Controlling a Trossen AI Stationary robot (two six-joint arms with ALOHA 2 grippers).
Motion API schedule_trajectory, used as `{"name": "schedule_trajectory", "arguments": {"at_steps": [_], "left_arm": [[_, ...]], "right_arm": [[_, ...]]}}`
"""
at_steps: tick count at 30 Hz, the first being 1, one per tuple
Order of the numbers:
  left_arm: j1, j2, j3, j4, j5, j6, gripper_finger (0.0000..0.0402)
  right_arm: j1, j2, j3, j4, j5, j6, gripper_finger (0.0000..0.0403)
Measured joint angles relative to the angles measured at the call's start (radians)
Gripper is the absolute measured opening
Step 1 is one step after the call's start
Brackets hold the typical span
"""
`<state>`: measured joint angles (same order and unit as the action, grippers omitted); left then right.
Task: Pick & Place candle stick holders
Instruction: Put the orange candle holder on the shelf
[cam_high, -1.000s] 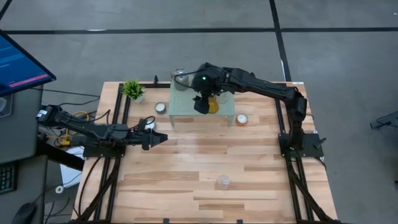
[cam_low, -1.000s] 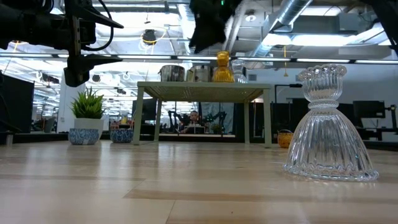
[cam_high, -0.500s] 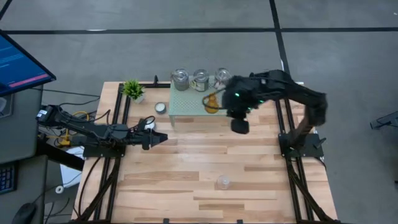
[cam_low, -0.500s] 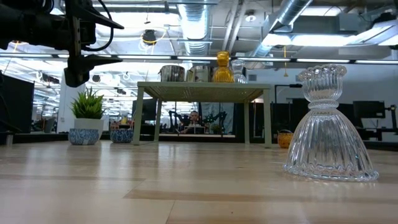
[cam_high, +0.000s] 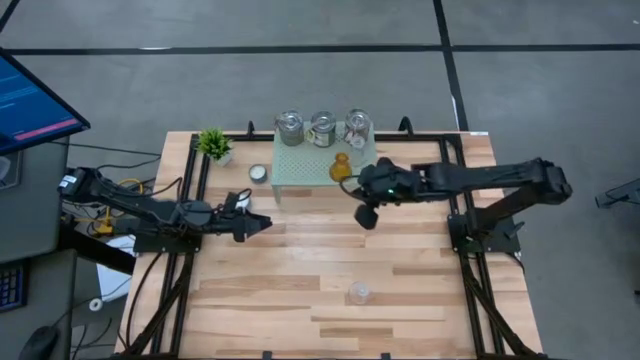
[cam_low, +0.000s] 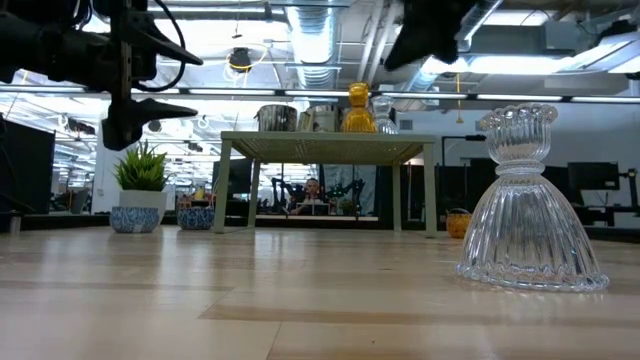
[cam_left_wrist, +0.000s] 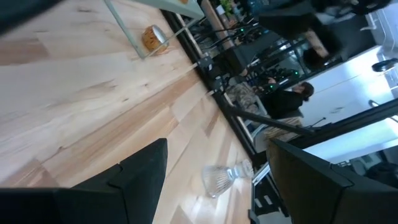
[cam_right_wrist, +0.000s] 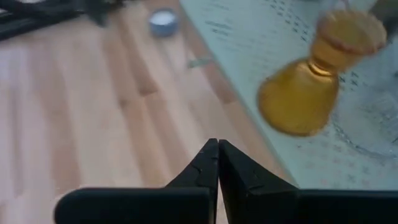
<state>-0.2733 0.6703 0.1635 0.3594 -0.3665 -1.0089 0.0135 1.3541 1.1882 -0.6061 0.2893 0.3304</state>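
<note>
No writing is being shown legibly. On the pale green mesh stand (cam_high: 325, 165), three silvery glass jars (cam_high: 322, 128) and an amber glass holder (cam_high: 341, 167) are being carried. The right hand (cam_high: 366, 216), clenched empty, is being held beside it; the left hand (cam_high: 258, 225) is being held spread above the wooden worktop (cam_high: 300, 270), where a ribbed clear glass holder (cam_high: 359, 292) is standing.

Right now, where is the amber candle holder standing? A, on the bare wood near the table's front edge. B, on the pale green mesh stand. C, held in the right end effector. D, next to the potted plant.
B: the amber candle holder stands on the pale green mesh stand, and the shut right end effector is empty beside it.
</note>
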Motion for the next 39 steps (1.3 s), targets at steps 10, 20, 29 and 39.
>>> {"name": "schedule_trajectory", "arguments": {"at_steps": [10,20,29,39], "left_arm": [[0.0,-0.001,0.0,0.003,0.0,-0.02,0.0275],[0.0,-0.001,0.0,0.006,0.0,-0.02,0.0275],[0.0,-0.028,0.0,0.077,0.028,-0.035,0.0271],[0.0,-0.193,0.0,0.08,0.157,0.099,0.0166]], "right_arm": [[-0.127,0.128,-0.018,0.068,-0.032,-0.085,0.0],[-0.184,0.219,0.087,0.088,-0.056,-0.202,0.0],[-0.222,0.307,0.22,0.089,-0.118,-0.281,0.0],[-0.202,0.26,0.352,0.02,-0.132,-0.307,0.0]]}}
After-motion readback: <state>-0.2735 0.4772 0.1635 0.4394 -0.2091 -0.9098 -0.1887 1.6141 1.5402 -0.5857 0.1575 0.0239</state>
